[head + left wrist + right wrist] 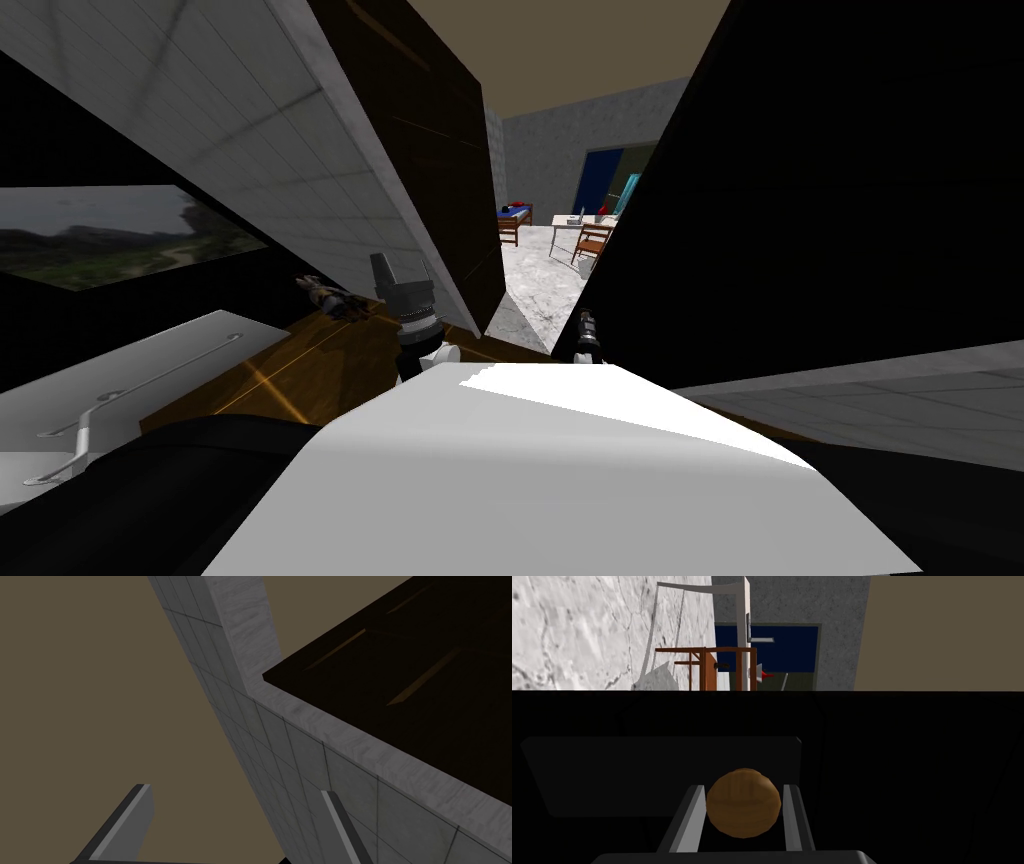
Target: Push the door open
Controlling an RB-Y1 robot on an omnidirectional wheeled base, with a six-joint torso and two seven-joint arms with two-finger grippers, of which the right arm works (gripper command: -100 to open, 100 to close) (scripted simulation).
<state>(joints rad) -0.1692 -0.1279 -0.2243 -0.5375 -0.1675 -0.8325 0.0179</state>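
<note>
The door (800, 180) is a big, very dark panel to my right, standing partly open; a lit room shows through the gap (540, 270). My right gripper (588, 328) is at the door's near edge. In the right wrist view, that gripper (744, 788) is shut on a round brown knob (743, 811), its fingers pressing both sides, with the dark door face (912, 776) behind. My left gripper (402, 262) is raised beside the grey tiled wall end (330, 170), open and holding nothing (235, 790).
A dark brown panel (420, 130) lines the left side of the opening. Beyond are a wooden chair (592, 242), a table (566, 222) and a low bed (512, 218). At my left stand a white unit with a bar handle (150, 385) and a small dark object (335, 300) on the floor.
</note>
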